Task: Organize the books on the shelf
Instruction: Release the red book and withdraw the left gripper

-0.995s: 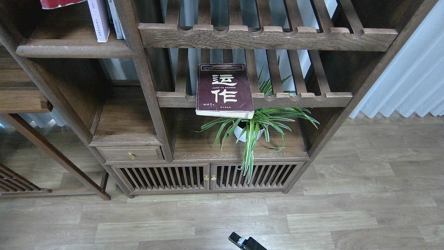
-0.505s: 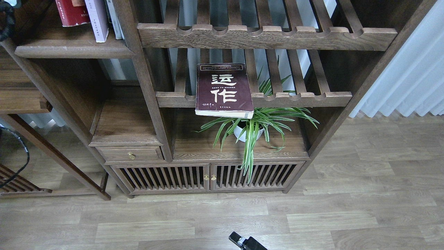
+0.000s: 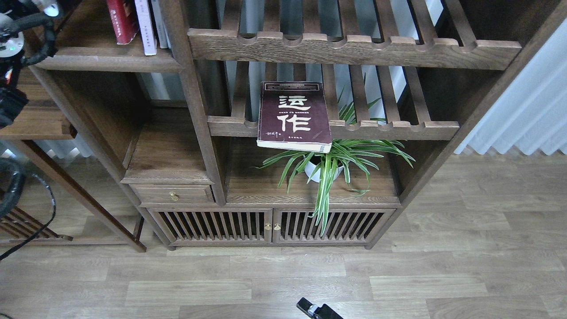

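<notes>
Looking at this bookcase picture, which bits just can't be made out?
- Red book and white book on the solid shelf, head view: tops cut off by the upper edge, titles unreadable.
- Left arm: only dark parts at the left edge; jaws not identifiable.
- Right arm: cut by the bottom edge.
- Plant pot: mostly hidden by leaves and the maroon book.

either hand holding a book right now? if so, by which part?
Cannot be told. The left arm shows only dark parts at the frame edge, touching no book. The right hand barely shows. The maroon book lies unheld on the slatted rack.
</notes>
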You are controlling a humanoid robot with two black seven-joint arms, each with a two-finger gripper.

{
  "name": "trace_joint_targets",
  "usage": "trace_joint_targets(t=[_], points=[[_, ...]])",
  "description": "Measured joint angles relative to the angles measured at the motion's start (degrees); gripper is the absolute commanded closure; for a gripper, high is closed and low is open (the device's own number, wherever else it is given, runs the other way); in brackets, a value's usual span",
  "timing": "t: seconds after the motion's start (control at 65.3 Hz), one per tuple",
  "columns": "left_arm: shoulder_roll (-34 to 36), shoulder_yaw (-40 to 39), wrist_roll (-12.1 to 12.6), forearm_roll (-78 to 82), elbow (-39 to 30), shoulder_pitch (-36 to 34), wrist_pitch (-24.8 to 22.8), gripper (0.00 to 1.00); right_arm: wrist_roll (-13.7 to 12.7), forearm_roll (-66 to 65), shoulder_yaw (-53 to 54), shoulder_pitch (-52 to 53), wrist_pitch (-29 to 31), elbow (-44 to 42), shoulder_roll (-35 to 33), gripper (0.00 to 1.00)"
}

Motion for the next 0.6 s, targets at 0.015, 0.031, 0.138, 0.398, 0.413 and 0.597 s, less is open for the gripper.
trace_joint_targets(t=[0.015,0.031,0.138,0.398,0.413,0.597], points=[[0.6,0.0,0.0,-0.8,-1.2,1.0,0.0,0.00,0.0,0.0,0.0,0.1,0.0,0.0,0.0,0.01],[0.9,-0.1,0.0,-1.2,-1.9,1.5,0.0,0.00,0.0,0.1,0.0,0.2,0.0,0.0,0.0,0.01],[4.4,-0.5,0.0,-3.2,-7.1,5.9,0.0,0.00,0.0,0.1,0.0,1.0,0.0,-0.1,0.4,0.01],[6.4,-7.5,-0.1,-4.3,-16.1,17.3,0.0,0.00,0.0,0.1,0.0,2.0,0.0,-0.1,0.4,0.01],[6.4,-7.7,-0.1,-4.3,-16.3,17.7,0.0,0.00,0.0,0.1,0.0,2.0,0.0,-0.1,0.3,0.01],[6.2,-10.1,0.0,-5.1,-23.8,25.6,0.0,0.00,0.0,0.0,0.0,2.0,0.0,-0.1,0.4,0.01]])
